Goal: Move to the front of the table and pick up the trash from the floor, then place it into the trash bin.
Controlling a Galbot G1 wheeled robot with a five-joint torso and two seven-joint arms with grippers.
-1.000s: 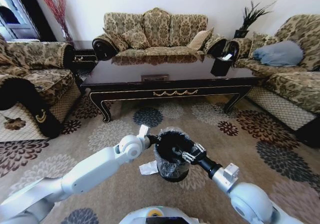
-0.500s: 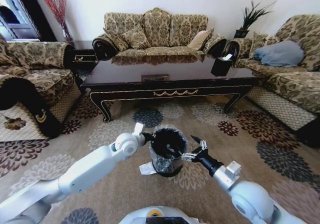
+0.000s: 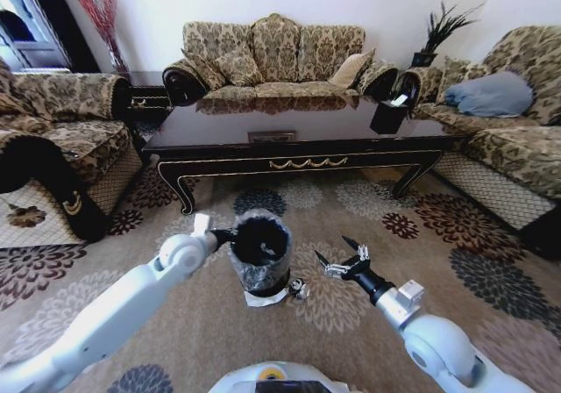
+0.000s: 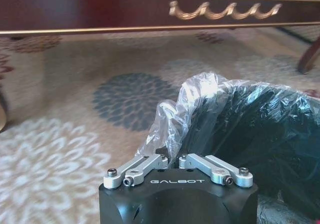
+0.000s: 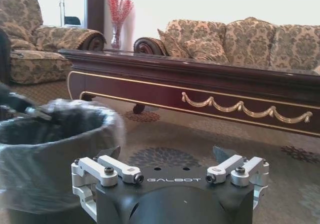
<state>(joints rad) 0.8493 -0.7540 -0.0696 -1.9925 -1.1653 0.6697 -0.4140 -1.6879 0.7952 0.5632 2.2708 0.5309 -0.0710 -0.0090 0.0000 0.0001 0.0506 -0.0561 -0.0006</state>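
Observation:
The black trash bin (image 3: 259, 254) with its crinkled clear liner stands on the floor (image 3: 202, 323) in front of the table (image 3: 298, 160). My left gripper (image 3: 224, 234) is shut on the bin's left rim. In the left wrist view that gripper (image 4: 173, 158) pinches the bunched liner of the bin (image 4: 250, 129). My right gripper (image 3: 336, 251) hangs open just right of the bin with nothing in it. The right wrist view shows it (image 5: 166, 153) open beside the bin (image 5: 55, 139). A white paper scrap (image 3: 265, 298) pokes out from under the bin. A small crushed can (image 3: 299, 288) lies next to it.
Sofas stand left (image 3: 53, 147), behind (image 3: 276, 55) and right (image 3: 508, 130) of the table. A small black tissue box (image 3: 387, 114) sits on the table's right end. Open carpet lies to both sides of the bin.
The left gripper has drawn the bin to the left and slightly away. The right gripper has come off the bin's mouth and now hangs to its right. The can has come into sight on the floor.

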